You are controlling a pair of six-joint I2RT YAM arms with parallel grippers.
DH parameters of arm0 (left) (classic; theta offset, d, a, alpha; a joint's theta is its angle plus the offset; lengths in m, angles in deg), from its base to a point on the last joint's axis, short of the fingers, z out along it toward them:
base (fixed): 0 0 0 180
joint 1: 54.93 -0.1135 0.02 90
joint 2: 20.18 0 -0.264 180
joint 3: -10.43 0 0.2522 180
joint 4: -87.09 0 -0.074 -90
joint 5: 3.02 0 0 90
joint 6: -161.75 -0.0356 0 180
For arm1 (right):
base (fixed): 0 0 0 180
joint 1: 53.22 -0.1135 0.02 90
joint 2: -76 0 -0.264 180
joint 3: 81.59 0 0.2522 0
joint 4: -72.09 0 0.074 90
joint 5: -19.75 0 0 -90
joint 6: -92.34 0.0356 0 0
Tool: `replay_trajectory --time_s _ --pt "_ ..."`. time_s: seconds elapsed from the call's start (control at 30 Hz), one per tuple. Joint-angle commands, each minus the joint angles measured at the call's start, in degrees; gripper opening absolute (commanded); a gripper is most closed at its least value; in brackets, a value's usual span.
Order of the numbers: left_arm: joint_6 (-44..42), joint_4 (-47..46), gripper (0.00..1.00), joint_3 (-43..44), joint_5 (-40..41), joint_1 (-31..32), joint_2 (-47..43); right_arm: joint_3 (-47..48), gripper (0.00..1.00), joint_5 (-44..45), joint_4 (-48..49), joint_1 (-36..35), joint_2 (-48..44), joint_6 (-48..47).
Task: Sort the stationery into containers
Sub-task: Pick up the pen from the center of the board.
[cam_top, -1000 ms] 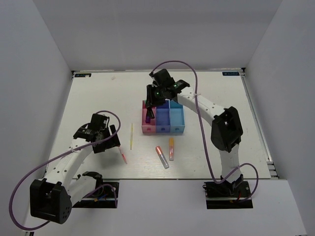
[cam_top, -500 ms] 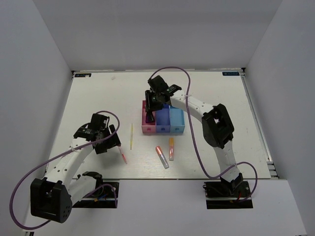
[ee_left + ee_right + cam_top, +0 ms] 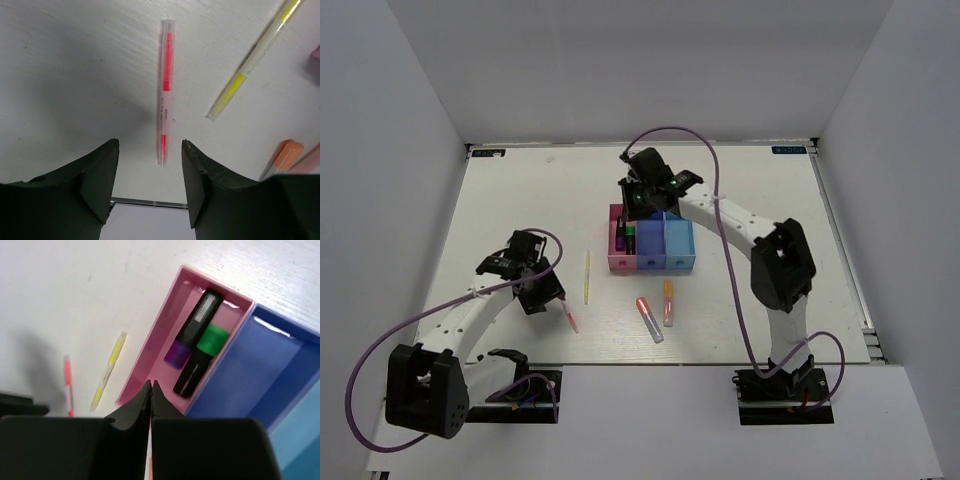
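The white bench (image 3: 770, 300) is carrying a row of three joined plastic bins (image 3: 652, 262), pink, dark blue and teal. The right hand (image 3: 151, 387) is hovering over the pink one, fingers together, empty. The left hand (image 3: 150, 150) is straddling the thin pink pen (image 3: 165, 90), fingers apart, not gripping. A green-and-black marker (image 3: 200, 357) and a purple marker (image 3: 176, 354) are lying in the pink bin. A red grey-ended marker (image 3: 650, 319), an orange marker (image 3: 668, 301) and a thin yellow pen (image 3: 587, 276) are waiting outside, so I'd say four remain.
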Motion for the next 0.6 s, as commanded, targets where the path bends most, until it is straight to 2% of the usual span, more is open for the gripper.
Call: replay_trajectory --time_s 0.0,0.07,0.13,0.17,0.3,0.47,0.53,0.57 --pt "3.0 -2.0 0.63 0.1 -0.1 0.5 1.5 -4.9 0.0 -2.5 2.7 -0.1 -11.0 -7.5" --pt "4.1 -2.3 0.62 0.5 0.1 1.2 2.8 -10.1 0.0 -2.8 4.8 0.4 -13.9 -10.4" --pt "5.5 -2.5 0.62 0.7 2.1 2.3 5.2 -17.2 0.2 -3.3 6.2 1.1 -19.1 -13.2" --pt "5.8 -2.4 0.62 1.5 2.8 2.7 6.1 -18.9 0.23 -3.3 6.3 1.6 -20.4 -13.6" --pt "7.6 -3.7 0.59 3.7 4.7 4.8 13.0 -31.8 0.23 -3.6 10.0 3.2 -29.0 -15.2" --pt "8.4 -4.5 0.56 6.5 7.9 7.2 19.7 -37.9 0.23 -4.7 11.4 4.8 -36.1 -15.6" --pt "8.6 -4.3 0.51 7.6 8.7 7.9 22.1 -40.0 0.23 -5.2 11.4 5.6 -38.0 -15.4" --pt "8.6 -4.3 0.45 7.7 9.1 8.1 22.5 -40.8 0.23 -5.4 11.3 5.7 -38.6 -15.3"
